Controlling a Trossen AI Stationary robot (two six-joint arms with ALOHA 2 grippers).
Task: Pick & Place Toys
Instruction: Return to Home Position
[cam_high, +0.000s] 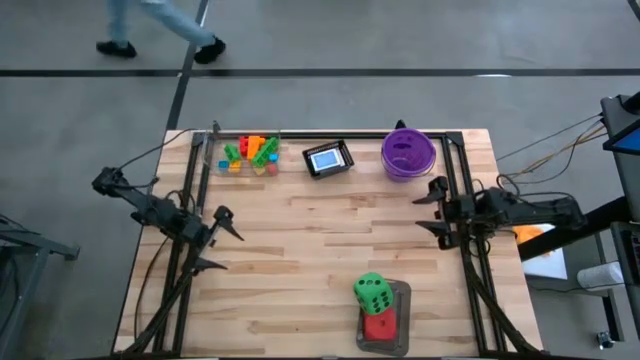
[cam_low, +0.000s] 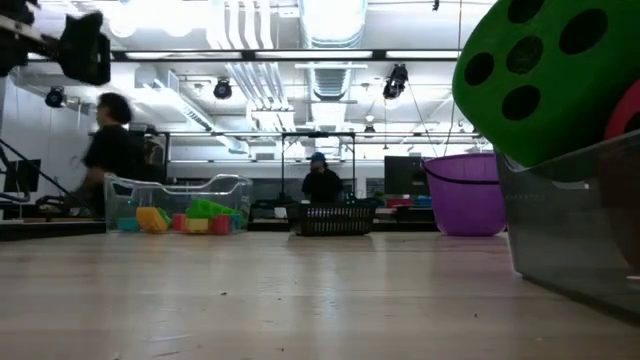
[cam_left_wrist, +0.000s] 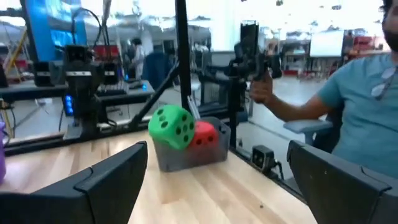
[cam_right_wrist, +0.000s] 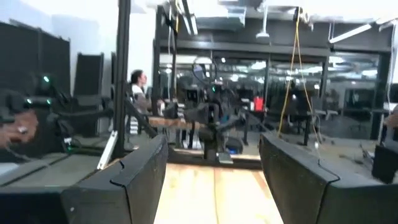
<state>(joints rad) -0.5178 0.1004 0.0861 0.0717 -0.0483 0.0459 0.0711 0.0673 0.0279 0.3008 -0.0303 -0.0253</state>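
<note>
Left gripper (cam_high: 222, 240) and right gripper (cam_high: 432, 208) hang open and empty, one to each side of the black basket (cam_high: 347, 153), which holds a blue card (cam_high: 323, 159). Bricks (cam_high: 252, 152) sit just beside it. Retract smoothly, well clear of it.

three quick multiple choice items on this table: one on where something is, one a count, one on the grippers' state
1. Where is the green die?
A. in the purple bowl
B. in the grey bin with the red die
C. in the black basket

2. How many dice are on the table?
A. one
B. two
C. three

3. How do the left gripper and the right gripper stand?
A. both shut on bricks
B. one shut on a card
C. both open, holding nothing

Answers:
1 B, the high view shows it in the bin beside the red one.
2 B, only a green and a red one show.
3 C, each wrist view shows its fingers wide apart, gripping nothing.
</note>
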